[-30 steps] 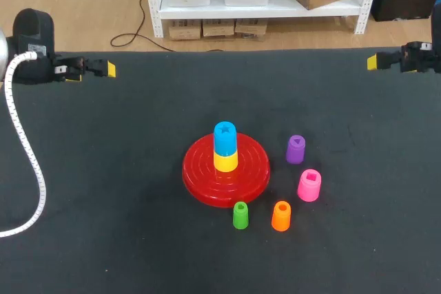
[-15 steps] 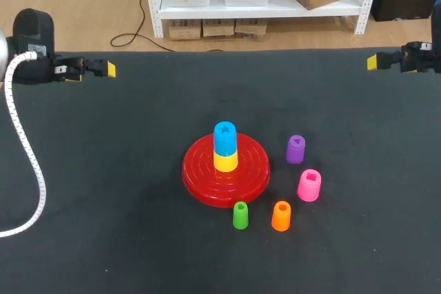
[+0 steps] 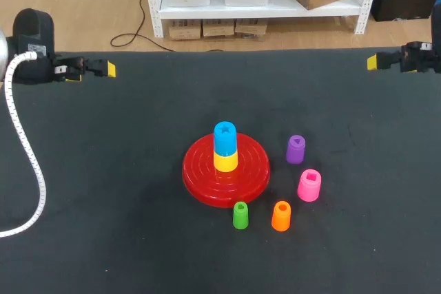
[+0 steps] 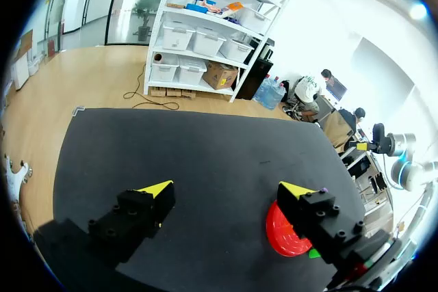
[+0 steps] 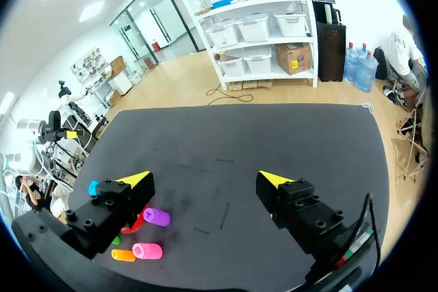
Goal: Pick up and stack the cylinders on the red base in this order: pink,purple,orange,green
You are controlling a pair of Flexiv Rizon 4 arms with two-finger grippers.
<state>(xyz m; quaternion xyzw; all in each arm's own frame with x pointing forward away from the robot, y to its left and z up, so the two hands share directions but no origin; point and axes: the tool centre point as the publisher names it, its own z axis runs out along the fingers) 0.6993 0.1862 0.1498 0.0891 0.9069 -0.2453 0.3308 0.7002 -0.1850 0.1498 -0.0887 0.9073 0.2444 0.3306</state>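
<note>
Waiting with nothing in them, both hands hang well away from the red base (image 3: 200,178), out over the far edge of the desk (image 3: 103,204). The left hand (image 4: 229,189) is off to the base's left and the right hand (image 5: 205,179) off to its right. Each has its yellow-tipped fingers spread wide, with only bare desk between them. I'd take that for a parked pose, held back so the overhead camera sees every piece unblocked.

On the base sits a yellow cylinder (image 3: 225,162) with a blue cylinder (image 3: 224,137) on top, neither named in the task. None of the four wanted pieces is on it yet. They stand upright on the desk around the base's right and near sides, each apart from its neighbours. The purple cylinder (image 3: 295,149) is just right of the base and the pink cylinder (image 3: 309,185) right of it and a little nearer. The orange cylinder (image 3: 281,215) and green cylinder (image 3: 240,215) stand just off its near rim.

Upright and spaced out like that, they leave room for fingers to come down on either side. Pink goes first, and it lies on the right hand's side of the base, so that arm looks the natural one to fetch it.
</note>
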